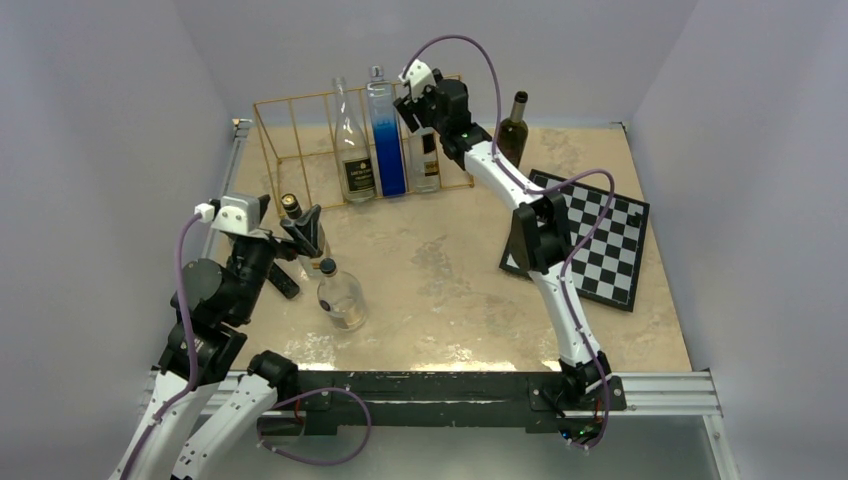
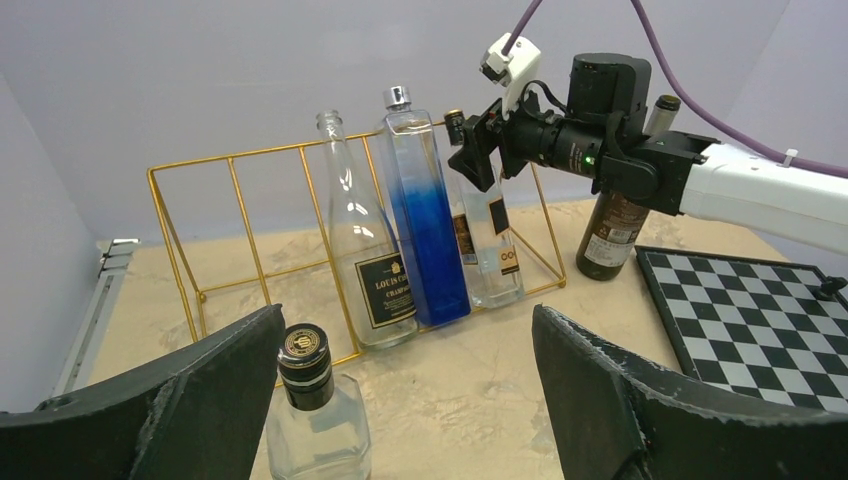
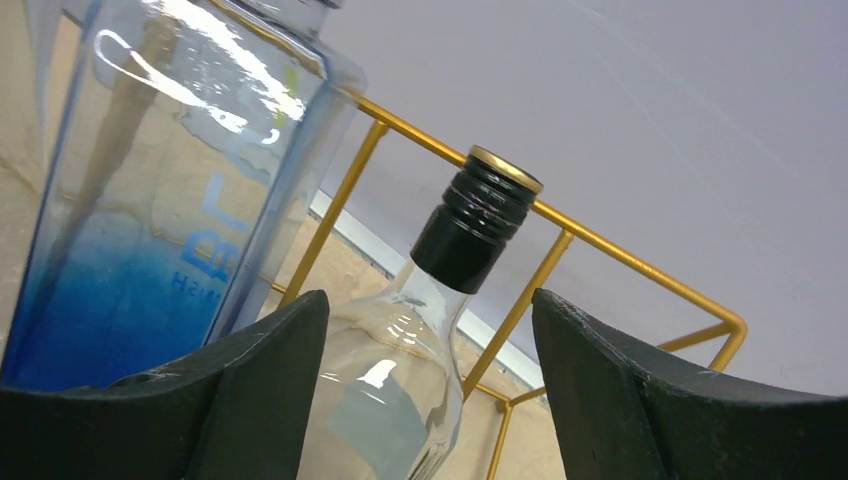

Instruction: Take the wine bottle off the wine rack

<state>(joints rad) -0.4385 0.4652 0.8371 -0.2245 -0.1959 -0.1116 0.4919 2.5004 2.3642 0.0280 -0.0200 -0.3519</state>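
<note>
Glass bottle with a black screw cap, in the last slot but one of the gold wire rack, at upper centre of the top view and near the right-hand end of the rack there. A blue bottle stands just beside it, and a labelled bottle one slot further along. The right tool is spread, one finger on either side of the bottle's upper part near the neck. No contact can be made out in the wrist view. The left tool hangs spread wide and empty over a loose bottle on the surface, at lower left of the top view. Handling, as a judgement: the bottle is stiff, smooth and breakable, and likely slippery against hard fingers. It looks clear throughout, so it is probably light, though contents cannot be ruled out. The best hold is the neck just under the cap, where the flaring shoulder checks any downward slip. A lift along the bottle's own axis should clear the top rail and spare the blue bottle.
</note>
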